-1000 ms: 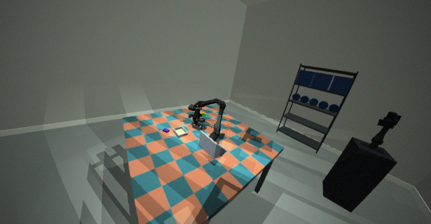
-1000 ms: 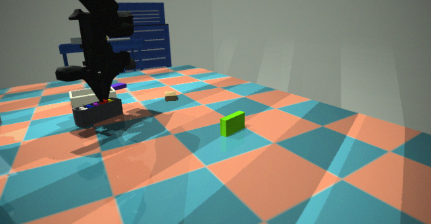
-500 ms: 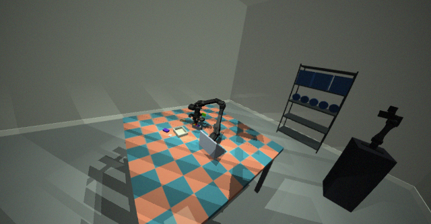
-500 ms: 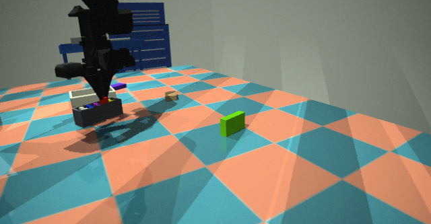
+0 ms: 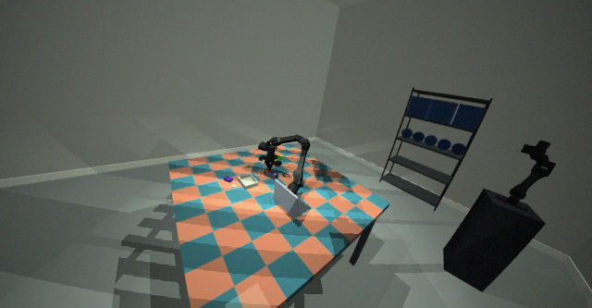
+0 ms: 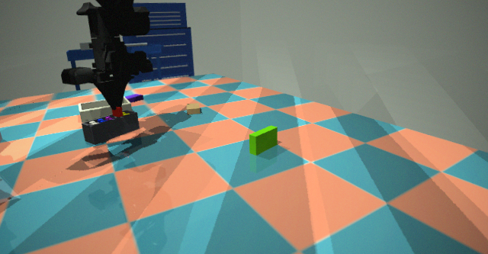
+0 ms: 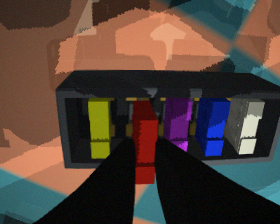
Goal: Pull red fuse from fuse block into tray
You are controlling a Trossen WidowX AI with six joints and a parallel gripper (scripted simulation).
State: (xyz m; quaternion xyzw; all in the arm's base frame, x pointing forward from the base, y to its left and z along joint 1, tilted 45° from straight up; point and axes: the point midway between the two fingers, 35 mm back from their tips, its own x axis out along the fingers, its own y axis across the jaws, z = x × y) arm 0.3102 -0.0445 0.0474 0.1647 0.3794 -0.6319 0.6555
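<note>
My gripper (image 5: 270, 168) (image 6: 117, 107) (image 7: 143, 148) points down over the fuse block (image 6: 114, 131) (image 7: 166, 80) and is shut on the red fuse (image 6: 117, 112) (image 7: 145, 137). The fuse is upright and raised above the tops of the others; whether its lower end is clear of the block cannot be told. The yellow fuse (image 7: 99, 120) sits in the block on one side, the purple fuse (image 7: 178, 117), blue fuse (image 7: 214, 117) and white fuse (image 7: 250, 126) on the other. The pale tray (image 5: 250, 186) (image 6: 89, 114) stands behind the block in the exterior view.
A violet block (image 5: 228, 178) (image 6: 134, 98) lies beyond the tray. A tan block (image 6: 194, 109) and an upright green block (image 6: 264, 140) (image 5: 280, 157) stand on the table (image 5: 240, 252). A grey slanted panel (image 5: 288, 200) stands near the arm's base.
</note>
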